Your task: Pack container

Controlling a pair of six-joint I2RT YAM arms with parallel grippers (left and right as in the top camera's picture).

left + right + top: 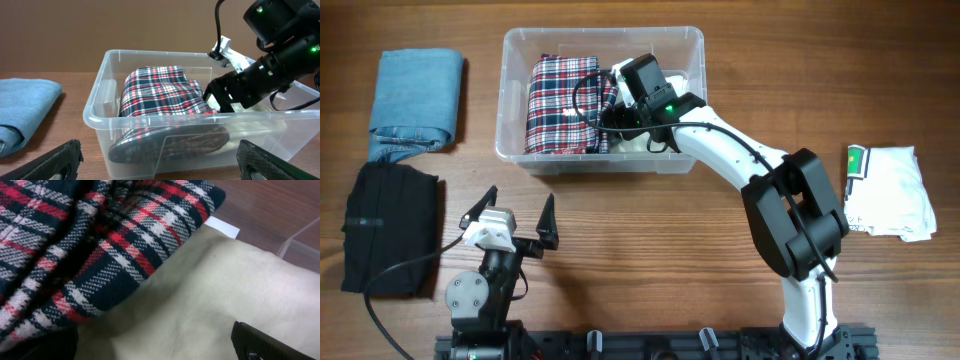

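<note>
The clear plastic container stands at the back centre of the table. A folded red, white and navy plaid garment lies in its left half, with a cream garment beside it on the right. My right gripper reaches down into the container. In the right wrist view its fingers are spread open just above the cream garment, at the plaid garment's edge. My left gripper is open and empty, raised in front of the container.
A folded blue denim garment and a black garment lie at the far left. A white garment with a green tag lies at the far right. The container's white label shows under the cloth.
</note>
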